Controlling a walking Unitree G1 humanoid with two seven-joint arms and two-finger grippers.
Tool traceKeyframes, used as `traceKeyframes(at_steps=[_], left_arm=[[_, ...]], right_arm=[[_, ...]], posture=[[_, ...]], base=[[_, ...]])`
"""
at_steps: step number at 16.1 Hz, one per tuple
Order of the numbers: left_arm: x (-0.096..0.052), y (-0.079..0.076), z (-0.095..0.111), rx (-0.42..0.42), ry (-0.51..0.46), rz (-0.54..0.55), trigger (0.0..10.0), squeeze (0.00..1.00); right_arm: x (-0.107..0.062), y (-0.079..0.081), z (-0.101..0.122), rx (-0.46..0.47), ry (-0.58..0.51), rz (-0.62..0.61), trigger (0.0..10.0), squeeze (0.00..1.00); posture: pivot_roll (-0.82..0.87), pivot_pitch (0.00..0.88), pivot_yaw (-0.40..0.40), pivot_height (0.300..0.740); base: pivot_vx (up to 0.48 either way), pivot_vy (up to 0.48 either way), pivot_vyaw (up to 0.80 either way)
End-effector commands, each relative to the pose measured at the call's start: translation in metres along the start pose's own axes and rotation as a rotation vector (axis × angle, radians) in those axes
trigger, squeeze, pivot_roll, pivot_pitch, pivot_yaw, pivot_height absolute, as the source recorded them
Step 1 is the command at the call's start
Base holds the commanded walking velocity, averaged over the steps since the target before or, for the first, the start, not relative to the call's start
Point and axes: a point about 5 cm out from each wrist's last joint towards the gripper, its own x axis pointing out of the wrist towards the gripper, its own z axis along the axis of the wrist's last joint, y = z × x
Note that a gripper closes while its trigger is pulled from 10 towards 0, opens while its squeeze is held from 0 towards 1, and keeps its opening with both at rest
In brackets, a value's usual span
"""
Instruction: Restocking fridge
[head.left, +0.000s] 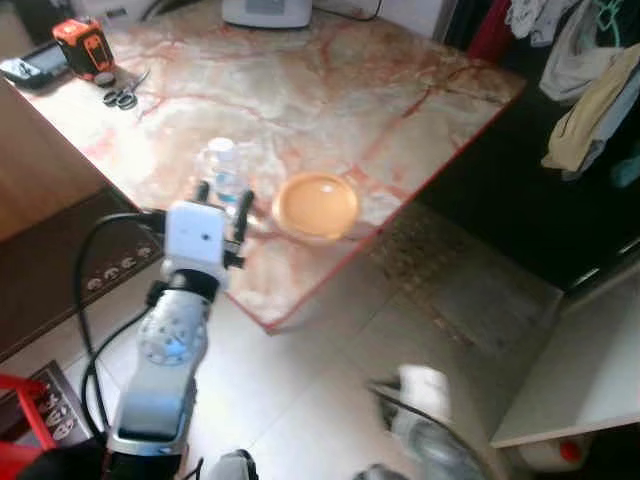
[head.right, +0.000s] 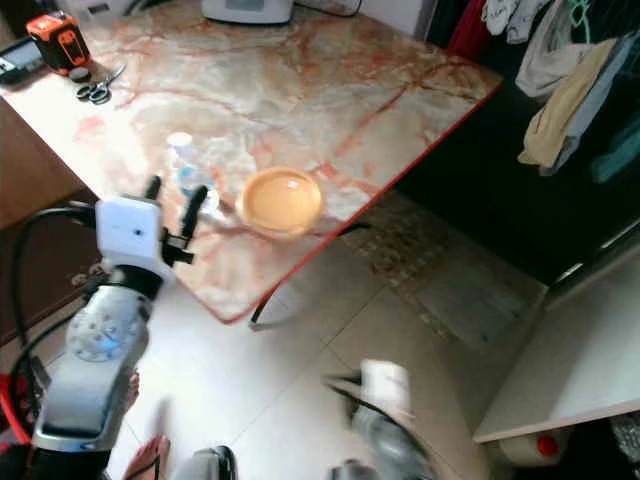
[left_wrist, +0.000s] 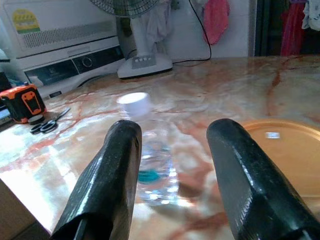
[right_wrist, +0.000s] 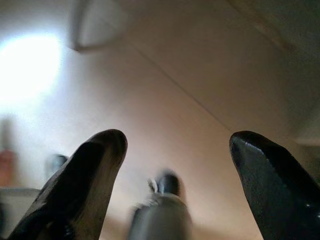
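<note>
The right gripper (right_wrist: 172, 170) is hard to read from the head camera: low over the tiled floor (head.left: 330, 350) it shows as a blurred white and grey shape. In its own wrist view the two black fingers (right_wrist: 85, 180) stand wide apart with nothing between them, and behind them there are only blurred pale tiles and some dark shapes that cannot be identified.

The left gripper (head.left: 222, 200) is raised at the near edge of the marble-patterned table with red veins (head.left: 330, 90). Its fingers (left_wrist: 112, 175) are open and hold nothing. The small clear plastic water bottle with a white cap (left_wrist: 147, 155) stands upright on the table just beyond the fingertips, in line with the gap between them. Its lower part is partly hidden behind one finger, and whether a finger touches it I cannot tell.

Just beside the bottle lies a round plastic container with an orange lid, near the table edge. At the far side of the table are an orange and black tape measure (head.left: 84, 46), a pair of scissors (head.left: 122, 96) and the white base of a standing fan (left_wrist: 145, 65), whose head is cut off by the picture edge. To the right, clothes (head.left: 590, 90) hang over a dark area.
</note>
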Motion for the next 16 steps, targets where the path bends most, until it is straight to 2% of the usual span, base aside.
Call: traceKeyframes(at_steps=[1, 4, 9, 10, 16], left_arm=[[0.0, -0.006, 0.003, -0.013, -0.011, -0.017, 10.0, 0.0], [0.001, -0.005, 0.008, -0.031, -0.032, -0.004, 10.0, 0.0], [0.001, -0.004, 0.01, -0.035, -0.038, 0.005, 10.0, 0.0], [0.004, -0.003, 0.013, -0.032, -0.048, 0.006, 10.0, 0.0], [0.009, 0.002, 0.025, -0.003, -0.102, 0.006, 10.0, 0.0]], right_arm=[[-0.003, -0.01, -0.012, 0.024, 0.033, -0.018, 10.0, 0.0], [-0.003, -0.01, -0.011, -0.011, 0.036, -0.013, 10.0, 0.0], [-0.005, -0.016, -0.016, -0.011, 0.038, -0.009, 10.0, 0.0], [-0.007, -0.022, -0.021, -0.01, 0.047, -0.012, 10.0, 0.0], [-0.008, -0.022, -0.023, 0.005, 0.058, -0.012, 10.0, 0.0]], posture=[[0.07, 0.211, -0.08, 0.74], [0.07, 0.21, -0.083, 0.74], [0.08, 0.211, -0.084, 0.74], [0.08, 0.211, -0.084, 0.74], [0.07, 0.189, -0.084, 0.74]], base=[[0.0, 0.0, 0.0], [0.0, 0.0, 0.19], [0.0, 0.0, 0.8], [0.0, 0.0, 0.8], [0.0, 0.0, 0.0]])
